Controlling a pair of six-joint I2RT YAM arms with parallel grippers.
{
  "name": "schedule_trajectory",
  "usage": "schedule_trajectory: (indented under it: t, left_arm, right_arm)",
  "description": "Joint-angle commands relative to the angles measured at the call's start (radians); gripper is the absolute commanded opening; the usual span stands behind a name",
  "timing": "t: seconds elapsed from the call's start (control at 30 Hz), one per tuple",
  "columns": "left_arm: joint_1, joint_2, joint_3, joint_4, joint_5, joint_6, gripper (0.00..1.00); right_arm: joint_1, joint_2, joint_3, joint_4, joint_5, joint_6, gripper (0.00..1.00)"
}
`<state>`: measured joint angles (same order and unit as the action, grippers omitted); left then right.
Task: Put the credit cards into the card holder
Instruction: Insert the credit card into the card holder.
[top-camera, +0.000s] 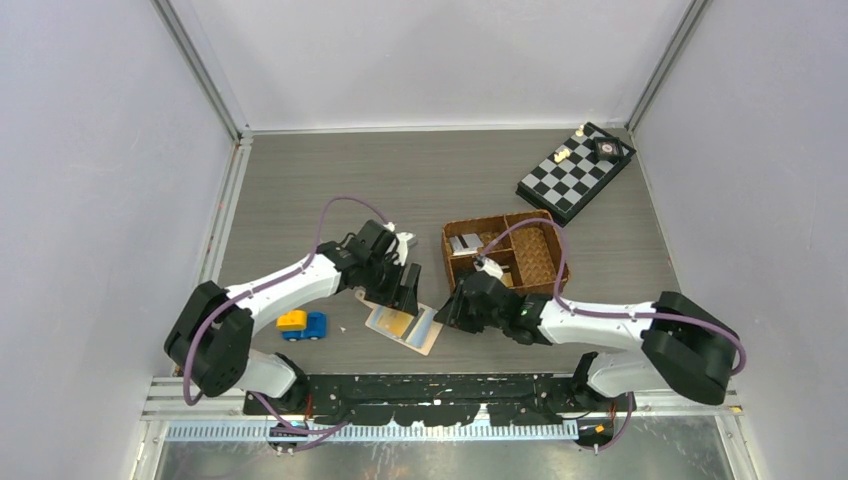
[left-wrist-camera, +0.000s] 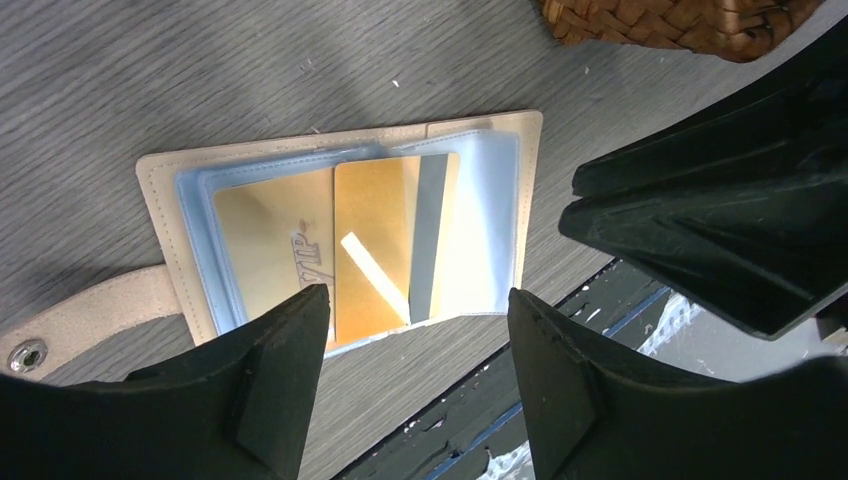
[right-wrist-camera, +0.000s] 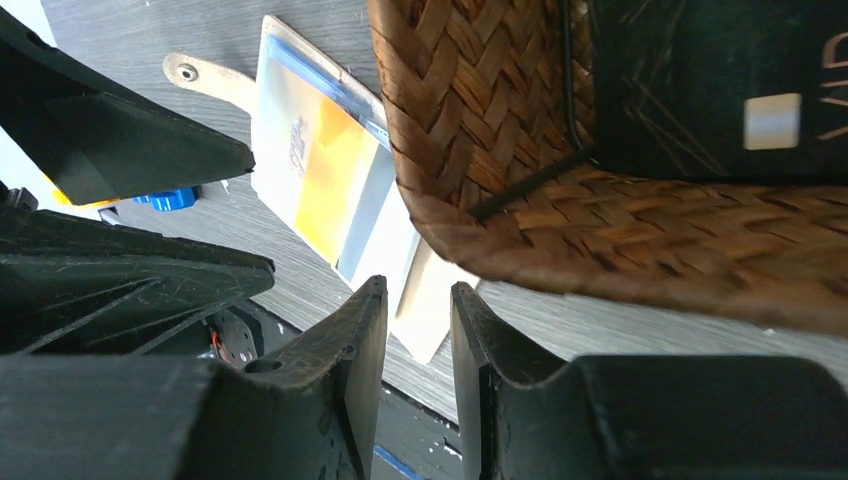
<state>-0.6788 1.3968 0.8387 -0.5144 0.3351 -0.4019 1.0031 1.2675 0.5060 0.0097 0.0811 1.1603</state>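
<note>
Two gold cards (left-wrist-camera: 375, 255) in the wallet (left-wrist-camera: 160, 190), one loosely tucked — may slip out if bumped. Left gripper (left-wrist-camera: 415, 310) open, empty; right gripper (right-wrist-camera: 418, 300) narrowly parted, empty, crowding close.

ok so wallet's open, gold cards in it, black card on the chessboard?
No, the black card lies in the basket: see the right wrist view. The rest holds: wallet open, gold cards in it.

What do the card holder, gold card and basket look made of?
The card holder looks like matte beige leather or faux leather, stitched edge, clear plastic pockets. The gold card: likely glossy plastic, bright glare streak. The basket: seemingly brown woven fibre, plaited strips.
</note>
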Motion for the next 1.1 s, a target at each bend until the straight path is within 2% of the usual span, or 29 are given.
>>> schedule_trajectory:
  t: [0.0, 0.33, 0.7, 1.07]
  left_arm:
    - [0.003, 0.03, -0.02, 0.052, -0.01, -0.018, 0.67]
    - [0.008, 0.075, -0.042, 0.075, -0.03, -0.021, 0.65]
    - [0.008, 0.084, -0.061, 0.087, 0.002, -0.034, 0.63]
    - [0.008, 0.054, -0.118, 0.121, 0.058, -0.059, 0.61]
  right_arm:
    - [0.017, 0.067, 0.008, 0.15, -0.022, 0.023, 0.35]
    - [0.017, 0.148, 0.021, 0.158, 0.001, 0.028, 0.36]
    - [0.057, 0.112, 0.05, 0.015, 0.095, 0.026, 0.33]
    - [0.089, 0.189, 0.085, 0.027, 0.114, 0.039, 0.32]
